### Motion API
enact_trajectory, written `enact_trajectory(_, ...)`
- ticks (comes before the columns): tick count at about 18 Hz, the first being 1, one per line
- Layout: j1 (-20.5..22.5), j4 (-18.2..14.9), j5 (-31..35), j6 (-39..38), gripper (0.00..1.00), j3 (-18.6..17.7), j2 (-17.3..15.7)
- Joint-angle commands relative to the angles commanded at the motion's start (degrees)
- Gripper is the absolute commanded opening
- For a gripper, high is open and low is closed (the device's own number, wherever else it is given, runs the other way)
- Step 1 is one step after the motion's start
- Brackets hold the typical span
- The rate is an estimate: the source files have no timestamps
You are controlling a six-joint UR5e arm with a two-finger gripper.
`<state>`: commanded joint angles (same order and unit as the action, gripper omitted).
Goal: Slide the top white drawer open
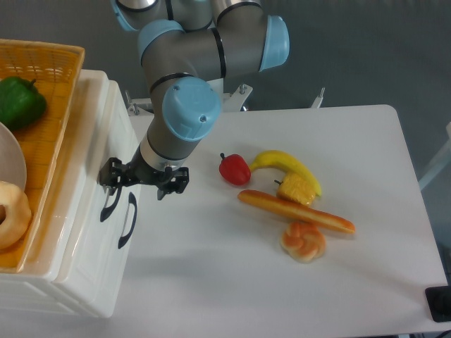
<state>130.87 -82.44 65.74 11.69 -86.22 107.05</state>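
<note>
Currently the jaws (pixel 139 182) are seen high at the front face of the drawer unit, fingers spread apart, nothing clamped between them. One finger (pixel 109 173) lies at the upper end of the curved black handle (pixel 109 205) of the top white drawer (pixel 79 151); contact w/ the bar cannot be confirmed from this angle. The other finger (pixel 174 182) sits on the far side of the jaws from the drawer front, over the counter (pixel 282 296). Top white drawer is located directly beside the jaws, its front panel approx. flush w/ the panel of the lower drawer (pixel 95 282), whose own black handle (pixel 127 220) is seen just below the jaws. An orange wicker basket (pixel 42 105) is noted on top of the unit, beyond the drawer front from the jaws, w/ a green pepper (pixel 20 102), a white plate (pixel 10 165) and a bagel-like roll (pixel 10 215) inside. On the opposite side of the jaws, well apart, food items are grouped on the counter: red pepper (pixel 235 169) nearest, then banana (pixel 285 165), corn piece (pixel 296 189) touching the banana, long baguette (pixel 296 212) and a small knotted roll (pixel 304 241) touching the baguette. Robot arm (pixel 190 84) comes down to the jaws from above.
</note>
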Motion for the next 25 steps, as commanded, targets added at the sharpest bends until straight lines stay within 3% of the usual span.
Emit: enact_trajectory(25, -0.1, 0.5, 1.7, 3.6, 1.0, -0.5, 0.2)
